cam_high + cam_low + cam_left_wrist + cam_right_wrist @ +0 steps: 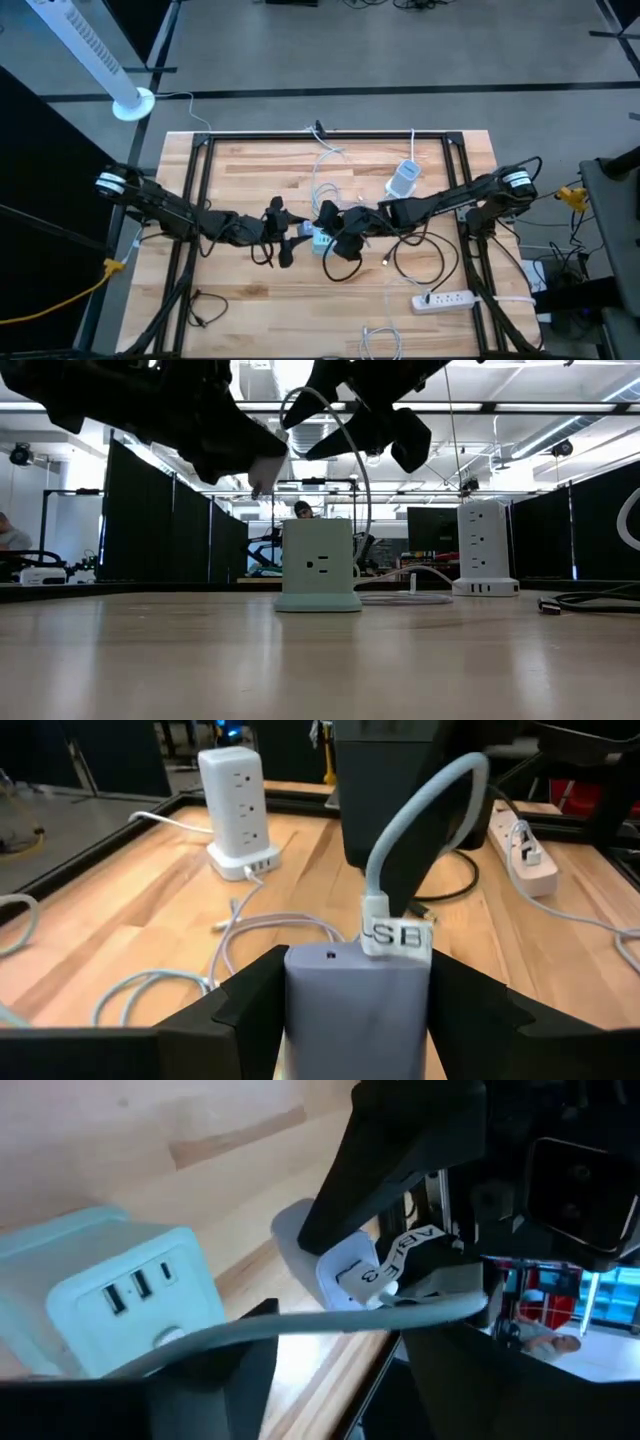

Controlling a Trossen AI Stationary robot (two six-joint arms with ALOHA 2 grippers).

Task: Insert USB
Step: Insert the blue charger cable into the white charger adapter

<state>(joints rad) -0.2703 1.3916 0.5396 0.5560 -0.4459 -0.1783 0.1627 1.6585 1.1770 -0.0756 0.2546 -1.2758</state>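
My left gripper (355,1010) clamps a grey block (355,1000) above the mint power cube (318,565) on the desk (320,660). A labelled USB cable (420,820) leaves it. My right gripper (330,1370) straddles that cable, fingers apart. I should line the plug squarely over the cube's USB ports (128,1292) before pressing.

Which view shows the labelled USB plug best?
Left wrist view: the USB plug sits close up with its tag readable, atop the grey adapter between the left gripper's fingers. Right wrist view shows it partly hidden; the high and low views don't resolve it.
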